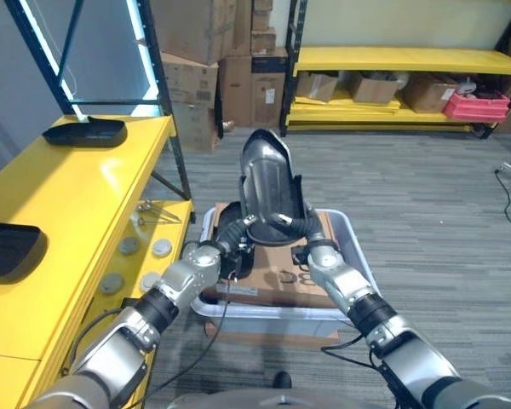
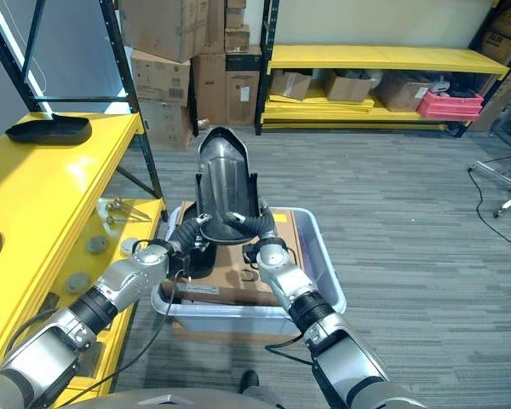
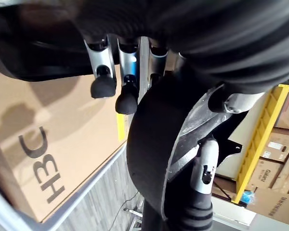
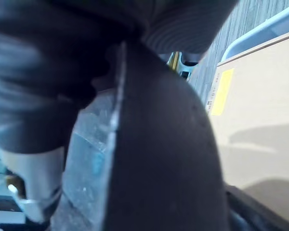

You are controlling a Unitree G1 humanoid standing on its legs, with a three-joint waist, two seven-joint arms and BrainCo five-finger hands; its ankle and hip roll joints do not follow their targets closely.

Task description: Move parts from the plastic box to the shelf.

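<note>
The part (image 1: 268, 183), a dark curved shell, stands upright above the box (image 1: 358, 256), held between both hands. The left hand (image 1: 232, 232) curls its fingers (image 3: 104, 72) round one lower edge; the right hand (image 1: 300, 226) presses the other edge, its fingers mostly hidden, so I cannot tell their state. Cardboard (image 1: 281, 277) lies in the box, and the yellow shelf (image 1: 77, 196) stands to the left with two black trays (image 1: 85, 132).

Black part (image 1: 268, 183) (yellow shelf (image 1: 68, 200))

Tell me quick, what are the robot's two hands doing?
Left hand: holding the black part.
Right hand: on the same part, fingers mostly hidden, cannot tell their state.
</note>
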